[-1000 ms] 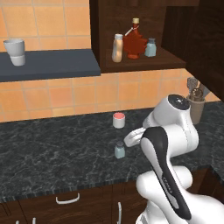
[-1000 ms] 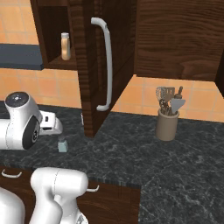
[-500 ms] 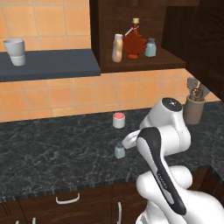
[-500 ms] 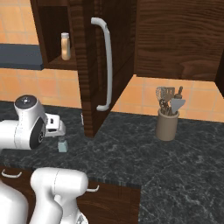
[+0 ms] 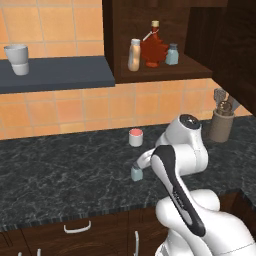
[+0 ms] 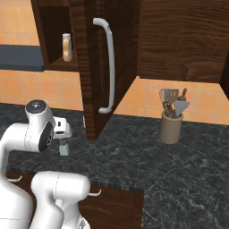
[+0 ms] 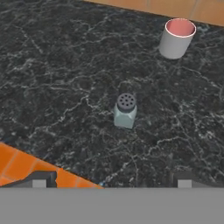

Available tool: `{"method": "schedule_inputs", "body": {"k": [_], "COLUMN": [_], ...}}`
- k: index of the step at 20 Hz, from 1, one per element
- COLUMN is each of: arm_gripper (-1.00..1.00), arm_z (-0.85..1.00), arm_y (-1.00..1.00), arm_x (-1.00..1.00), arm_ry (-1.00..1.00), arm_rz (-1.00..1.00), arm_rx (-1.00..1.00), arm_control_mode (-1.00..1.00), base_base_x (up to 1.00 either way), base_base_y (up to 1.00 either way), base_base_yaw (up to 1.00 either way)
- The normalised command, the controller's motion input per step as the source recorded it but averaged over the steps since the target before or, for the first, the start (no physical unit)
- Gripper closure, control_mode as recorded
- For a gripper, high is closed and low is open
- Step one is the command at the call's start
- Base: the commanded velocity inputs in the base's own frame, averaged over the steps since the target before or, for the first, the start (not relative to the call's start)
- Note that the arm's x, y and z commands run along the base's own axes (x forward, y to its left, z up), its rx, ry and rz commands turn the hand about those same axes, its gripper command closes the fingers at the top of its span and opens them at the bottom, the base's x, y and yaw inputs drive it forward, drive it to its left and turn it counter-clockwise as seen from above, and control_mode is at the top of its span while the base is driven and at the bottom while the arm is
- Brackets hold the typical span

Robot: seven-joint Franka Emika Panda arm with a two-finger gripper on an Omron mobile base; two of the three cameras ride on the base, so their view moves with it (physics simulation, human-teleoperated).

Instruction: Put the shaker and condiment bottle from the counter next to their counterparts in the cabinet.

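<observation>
One shaker (image 7: 125, 111) stands upright on the black marbled bench (image 7: 52, 78), its perforated grey cap facing up, free of any contact. The pincer (image 7: 111, 181) hangs above it with its two dark fingertips (image 7: 41, 179) spread wide on either side, holding nothing. A short white cup with a pink inside (image 7: 176, 38) stands on the bench nearby, towards the tiled wall. Up in the cabinet (image 5: 150, 75), the condiment bottle (image 5: 134, 55) stands just beside the red leaf-shaped syrup bottle (image 5: 153, 47), with a second shaker (image 5: 172, 54) on that bottle's other side.
</observation>
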Motion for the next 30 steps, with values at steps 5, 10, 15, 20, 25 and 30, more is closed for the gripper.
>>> {"method": "schedule_inputs", "body": {"k": [5,10,15,20,25,30], "arm_gripper": [-1.0,-1.0,-1.0,-1.0,-1.0,-1.0], "arm_z": [-0.14,-0.22,-0.27,-0.28,-0.26,-0.22], "arm_y": [0.0,0.0,0.0,0.06,0.1,0.03], "arm_x": [0.33,0.28,0.21,0.21,0.21,0.22], "arm_ry": [0.0,0.0,0.0,0.0,0.0,0.0], "arm_rz": [0.02,0.01,0.0,0.0,0.0,0.0], "arm_rx": [0.0,0.0,0.0,0.0,0.0,0.0], "arm_control_mode": [-1.0,-1.0,-1.0,-1.0,-1.0,-1.0], "base_base_x": [0.0,0.0,0.0,0.0,0.0,0.0], "base_base_y": [0.0,0.0,0.0,0.0,0.0,0.0], "base_base_yaw": [0.0,0.0,0.0,0.0,0.0,0.0]}}
